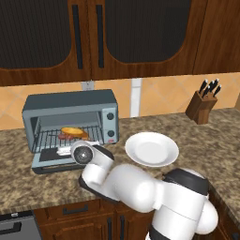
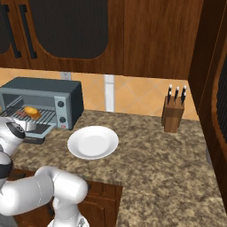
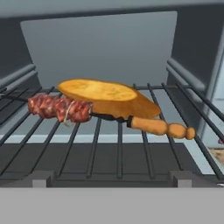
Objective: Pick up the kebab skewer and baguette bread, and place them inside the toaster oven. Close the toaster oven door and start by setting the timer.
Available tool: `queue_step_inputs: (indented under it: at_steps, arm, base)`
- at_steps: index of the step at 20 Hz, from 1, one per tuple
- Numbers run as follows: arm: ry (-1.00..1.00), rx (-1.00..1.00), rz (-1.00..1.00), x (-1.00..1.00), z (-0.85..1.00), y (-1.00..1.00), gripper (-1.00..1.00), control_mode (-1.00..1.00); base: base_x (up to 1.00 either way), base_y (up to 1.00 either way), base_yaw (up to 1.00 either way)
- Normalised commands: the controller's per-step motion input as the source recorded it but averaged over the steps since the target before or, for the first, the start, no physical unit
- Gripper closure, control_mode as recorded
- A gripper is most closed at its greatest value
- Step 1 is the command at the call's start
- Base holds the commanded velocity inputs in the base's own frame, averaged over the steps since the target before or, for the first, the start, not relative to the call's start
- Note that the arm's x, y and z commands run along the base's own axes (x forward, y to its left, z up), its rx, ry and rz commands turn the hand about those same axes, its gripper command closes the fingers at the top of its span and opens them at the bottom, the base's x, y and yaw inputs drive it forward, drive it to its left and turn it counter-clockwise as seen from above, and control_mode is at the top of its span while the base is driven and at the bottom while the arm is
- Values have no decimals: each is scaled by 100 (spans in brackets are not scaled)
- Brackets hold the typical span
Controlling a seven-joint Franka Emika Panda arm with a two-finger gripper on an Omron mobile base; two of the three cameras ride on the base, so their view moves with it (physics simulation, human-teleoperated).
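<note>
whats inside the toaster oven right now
On the toaster oven's wire rack lie the baguette and the kebab skewer in front of it; the bread hides part of the stick.

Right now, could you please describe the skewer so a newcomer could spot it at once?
Find the open toaster oven on the counter's left. On its rack, the skewer lies against the bread: red meat chunks, tan handle.

No readable text, labels, brands or numbers anywhere. The toaster oven (image 1: 70, 123) has a small red mark under the two knobs on its right panel, too small to read as any sign. Knife block (image 1: 201, 107) at the worktop's back edge is unmarked.
</note>
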Motion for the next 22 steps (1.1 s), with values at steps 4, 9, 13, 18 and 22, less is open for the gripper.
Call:
queue_step_inputs:
  at_steps: [4,9,13,18,22]
  arm:
    - [0,0,0,19,-15,2,-100,-100]
    - [0,0,0,19,-11,1,-100,-100]
    - [0,0,0,24,0,0,-100,-100]
    - [-1,0,0,18,0,0,-100,-100]
    - [0,0,0,25,0,0,-100,-100]
  base:
    - [0,0,0]
    - [0,0,0]
    - [0,0,0]
    - [0,0,0]
    - [0,0,0]
